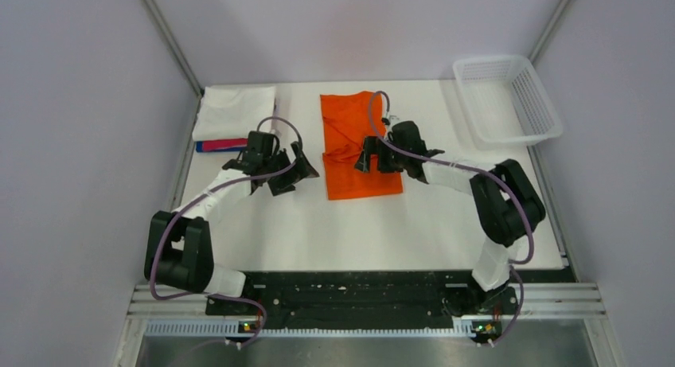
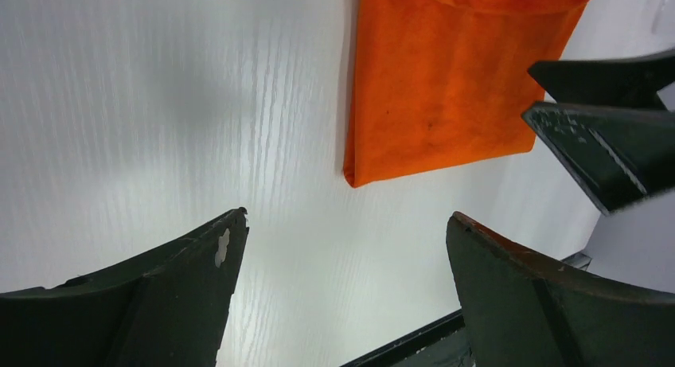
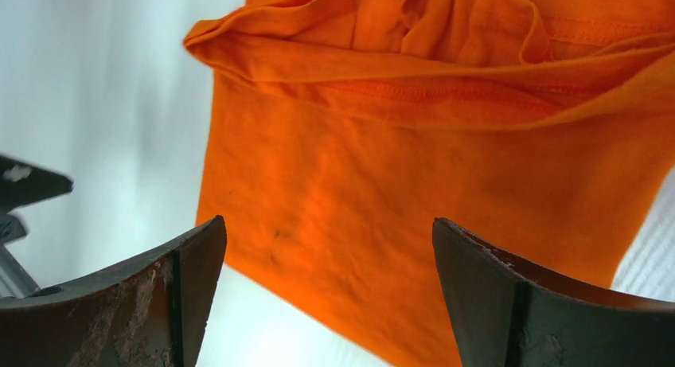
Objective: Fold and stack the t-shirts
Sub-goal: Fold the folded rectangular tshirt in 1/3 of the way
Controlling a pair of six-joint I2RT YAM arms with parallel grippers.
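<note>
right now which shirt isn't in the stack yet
The orange t-shirt, lying alone mid-table, partly folded. The white shirt tops a pile at the far left corner, with a pink-red shirt showing beneath it.

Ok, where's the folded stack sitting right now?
In the top view, the folded stack lies at the far-left corner of the table, left of the orange t-shirt, beyond the left gripper.

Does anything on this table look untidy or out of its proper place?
Yes: the orange t-shirt in the middle. Its fold is uneven: a bunched ridge of cloth crosses it, and the near part is wider than the far part. The pile of folded shirts at far left looks neat.
</note>
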